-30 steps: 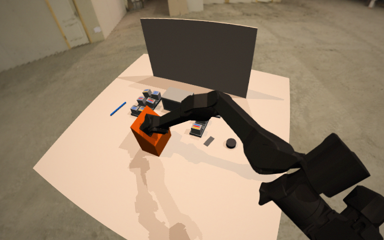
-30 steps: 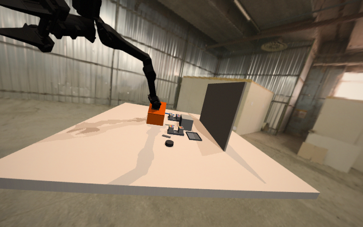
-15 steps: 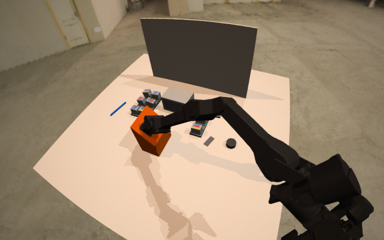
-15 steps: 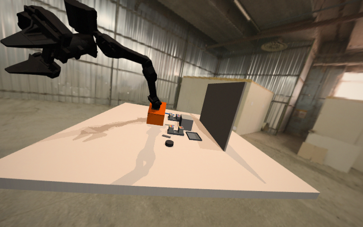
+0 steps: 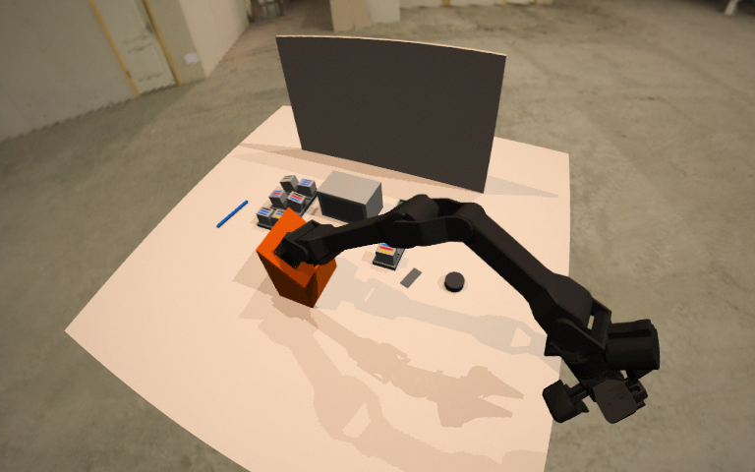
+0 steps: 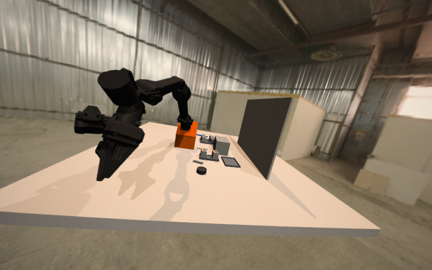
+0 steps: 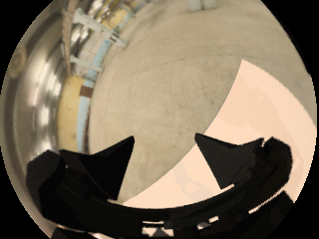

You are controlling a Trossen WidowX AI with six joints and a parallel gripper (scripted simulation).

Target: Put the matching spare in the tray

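We take the orange block (image 5: 276,238) (image 6: 185,141) as our landmark; our black six-joint arm (image 5: 504,251) (image 6: 160,87) rises from its top. Our black parallel-jaw gripper (image 5: 589,403) (image 6: 89,153) (image 7: 165,137) is well apart from the block, raised, its fingers spread wide with nothing between them. Our wrist view takes in the grey concrete floor (image 7: 155,95) and the edge of the pale tabletop (image 5: 183,292) (image 6: 228,207) (image 7: 259,110).

Near the block, on its panel side, is a dark rack (image 5: 261,224) (image 6: 206,142) of small grey box-shaped units with coloured stripes. Beyond that rack from the block sits a grey box-shaped housing (image 5: 351,187) (image 6: 223,145). A second dark rack (image 5: 383,265) (image 6: 208,158) bears striped grey units farther along from the block. We cannot tell which spare carries the matching code, as the printing is too small.

The shallow dark-rimmed square tray (image 5: 401,202) (image 6: 230,161) lies farther from the block than the second rack, before the upright dark panel (image 5: 393,105) (image 6: 261,136).
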